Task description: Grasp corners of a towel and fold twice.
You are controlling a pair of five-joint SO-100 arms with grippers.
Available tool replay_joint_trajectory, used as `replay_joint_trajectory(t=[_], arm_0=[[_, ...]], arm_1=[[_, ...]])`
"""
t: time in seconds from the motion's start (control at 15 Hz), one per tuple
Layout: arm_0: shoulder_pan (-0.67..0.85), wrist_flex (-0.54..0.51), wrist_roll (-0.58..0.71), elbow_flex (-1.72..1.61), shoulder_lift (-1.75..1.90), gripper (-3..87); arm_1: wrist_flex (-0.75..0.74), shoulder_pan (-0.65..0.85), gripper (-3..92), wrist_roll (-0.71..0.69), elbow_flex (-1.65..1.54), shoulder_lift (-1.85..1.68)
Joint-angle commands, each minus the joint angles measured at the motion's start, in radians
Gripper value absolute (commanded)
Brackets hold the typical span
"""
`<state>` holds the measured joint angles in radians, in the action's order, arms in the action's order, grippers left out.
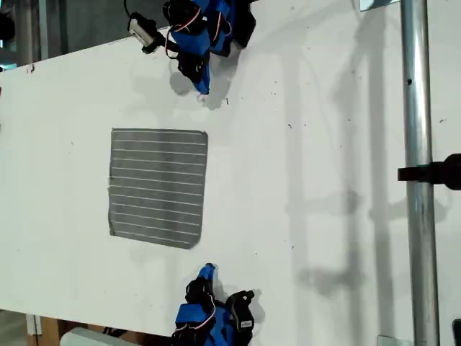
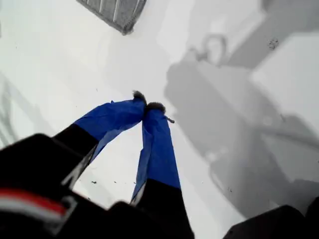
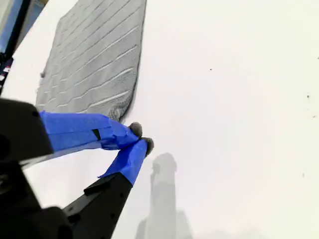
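While both claws sit pinched together, empty, the striped grey towel (image 1: 158, 187) lies flat, folded.

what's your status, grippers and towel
First gripper shut, empty, off the towel. Second gripper shut, empty, beside a towel corner. Towel flat on the table, looks folded. Nothing in the way.

A white table (image 1: 317, 180) fills nearly the whole exterior view, its surface flecked with small dark specks and crossed by soft grey shadows on the exterior view's right. The towel (image 1: 158, 187), dark grey with thin white stripes, lies flat on it at the exterior view's left of centre, in a folded rectangle, with bare tabletop on every side.
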<state>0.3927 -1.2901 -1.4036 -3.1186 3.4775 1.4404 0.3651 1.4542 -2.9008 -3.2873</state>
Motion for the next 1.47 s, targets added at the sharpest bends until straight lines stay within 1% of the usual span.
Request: replay_joint_trajectory(t=[0.0, 0.13, 0.27, 0.4, 0.53, 0.73, 0.8, 0.93, 1.0, 1.2, 1.27, 1.33, 1.4], arm_0=[[-0.038, 0.015, -0.034, 0.038, 0.002, -1.5], [-0.044, -0.012, -0.037, 0.206, -0.072, -1.5], [-0.023, -0.021, 0.017, 0.463, -0.39, -1.5], [0.02, -0.028, 0.12, 0.713, -0.66, -1.5], [0.077, -0.038, 0.233, 0.919, -0.888, -1.5], [0.155, -0.057, 0.457, 1.198, -1.2, -1.5], [0.183, -0.061, 0.523, 1.287, -1.287, -1.5], [0.259, -0.072, 0.607, 1.442, -1.417, -1.5], [0.288, -0.095, 0.627, 1.508, -1.466, -1.5], [0.319, -0.107, 0.635, 1.542, -1.491, -1.5], [0.321, -0.109, 0.632, 1.526, -1.489, -1.2], [0.319, -0.12, 0.643, 1.511, -1.497, 8.4], [0.322, -0.14, 0.646, 1.5, -1.506, 15.4]], arm_1=[[-0.038, -0.028, -0.3, -0.063, 0.044, -0.002], [-0.018, -0.017, -0.3, -0.15, 0.181, 0.08], [-0.069, -0.002, -0.3, -0.268, 0.383, 0.319], [-0.08, 0.002, -0.3, -0.396, 0.673, 0.643], [-0.048, 0.015, -0.3, -0.526, 0.957, 0.92], [0.035, 0.049, -0.3, -0.716, 1.292, 1.229], [0.044, 0.061, -0.3, -0.767, 1.353, 1.29], [0.046, 0.092, -0.3, -0.824, 1.41, 1.358], [0.038, 0.101, -0.3, -0.838, 1.43, 1.382], [0.008, 0.112, -0.2, -0.854, 1.457, 1.43], [-0.003, 0.112, 3.0, -0.854, 1.457, 1.442], [-0.003, 0.109, 13.4, -0.856, 1.465, 1.459], [0.006, 0.107, 20.0, -0.864, 1.479, 1.485]])
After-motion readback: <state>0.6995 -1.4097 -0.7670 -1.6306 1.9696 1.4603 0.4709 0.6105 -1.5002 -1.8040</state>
